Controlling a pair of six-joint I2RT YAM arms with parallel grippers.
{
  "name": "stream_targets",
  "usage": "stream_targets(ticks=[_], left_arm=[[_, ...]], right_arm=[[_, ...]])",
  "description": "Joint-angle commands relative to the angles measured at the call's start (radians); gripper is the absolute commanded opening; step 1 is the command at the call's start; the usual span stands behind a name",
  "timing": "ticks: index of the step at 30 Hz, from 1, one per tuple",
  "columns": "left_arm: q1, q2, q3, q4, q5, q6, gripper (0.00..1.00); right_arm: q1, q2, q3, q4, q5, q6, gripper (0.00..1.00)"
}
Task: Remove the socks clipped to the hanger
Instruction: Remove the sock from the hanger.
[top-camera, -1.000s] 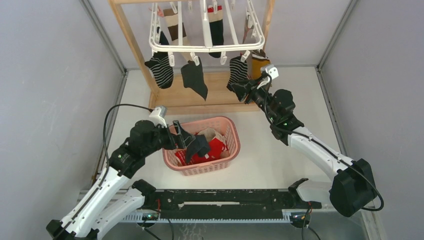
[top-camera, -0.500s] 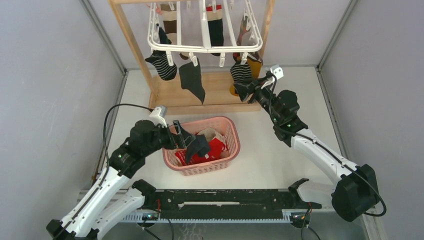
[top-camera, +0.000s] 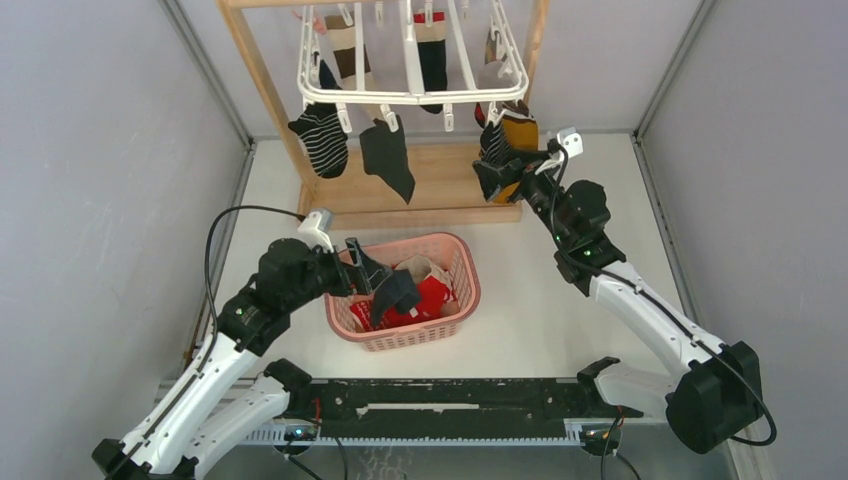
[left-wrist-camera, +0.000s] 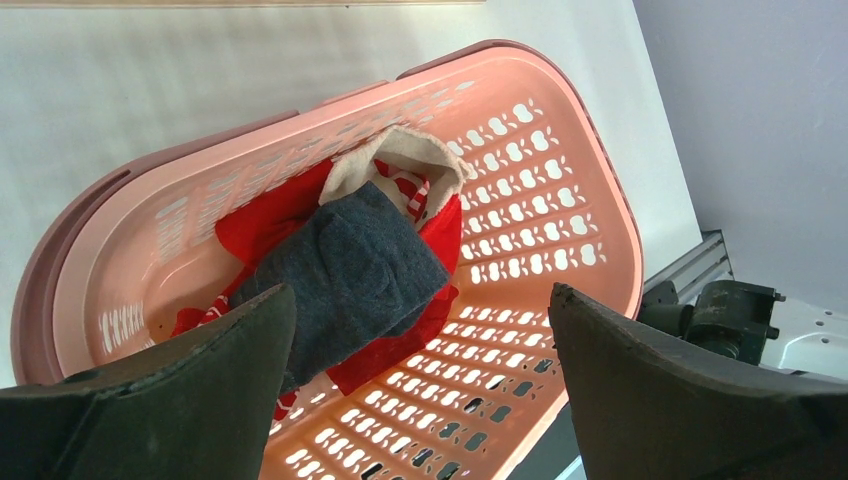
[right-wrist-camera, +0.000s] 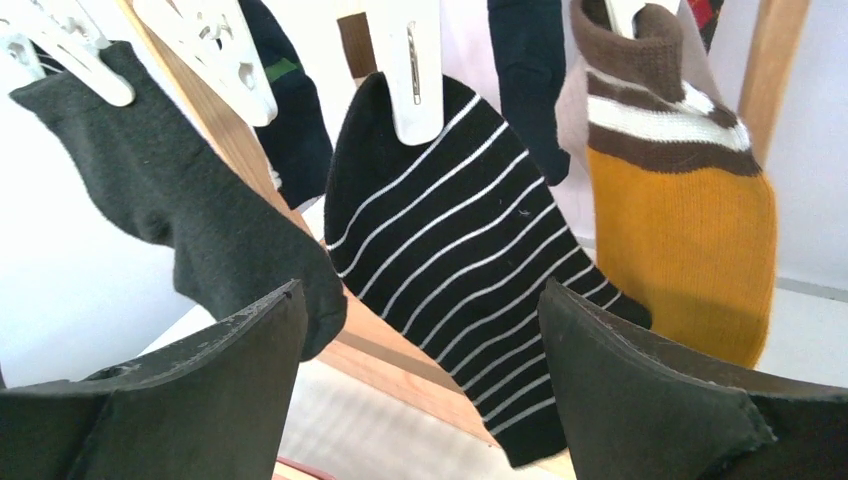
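The white hanger (top-camera: 410, 97) hangs from the wooden stand with several socks clipped to it. On its front rail hang a striped sock (top-camera: 322, 138), a black sock (top-camera: 388, 160), a second striped sock (right-wrist-camera: 470, 260) and a mustard sock (right-wrist-camera: 680, 240) with brown bands. My right gripper (right-wrist-camera: 420, 300) is open just in front of the second striped sock, which hangs from its white clip (right-wrist-camera: 410, 70); neither finger pinches it. My left gripper (left-wrist-camera: 420, 295) is open and empty over the pink basket (left-wrist-camera: 560, 200), where a grey sock (left-wrist-camera: 350, 270) lies on red socks (left-wrist-camera: 260, 220).
The wooden stand's base board (top-camera: 430, 195) lies under the hanging socks, with its post (top-camera: 262, 90) to the left. The pink basket (top-camera: 465, 290) sits on the table in front of the left arm. Grey walls close in both sides.
My right gripper has opened, let go of the striped sock and shifted a little right. The hanger and its socks have swung. The left arm has not moved.
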Motion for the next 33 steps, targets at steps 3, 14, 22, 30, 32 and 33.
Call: stream_targets(ticks=[3, 14, 22, 30, 32, 33], left_arm=[[0.005, -0.006, 0.071, 0.036, 0.02, -0.007, 1.0], [0.004, -0.017, 0.063, 0.036, 0.016, -0.009, 1.0], [0.004, -0.018, 0.064, 0.033, 0.016, -0.008, 1.0], [0.004, -0.02, 0.067, 0.022, 0.011, -0.005, 1.0], [0.004, -0.02, 0.067, 0.022, 0.009, -0.005, 1.0], [0.004, -0.019, 0.067, 0.021, 0.009, -0.005, 1.0]], right_arm=[[-0.039, -0.029, -0.003, -0.003, 0.014, 0.007, 0.92], [-0.151, -0.018, -0.032, 0.059, -0.032, 0.056, 0.91], [-0.195, 0.023, -0.032, 0.117, -0.048, 0.05, 0.87], [-0.256, 0.09, -0.028, 0.21, -0.071, 0.024, 0.85], [-0.274, 0.103, -0.021, 0.221, -0.085, 0.033, 0.83], [-0.285, 0.11, -0.019, 0.23, -0.094, 0.037, 0.83]])
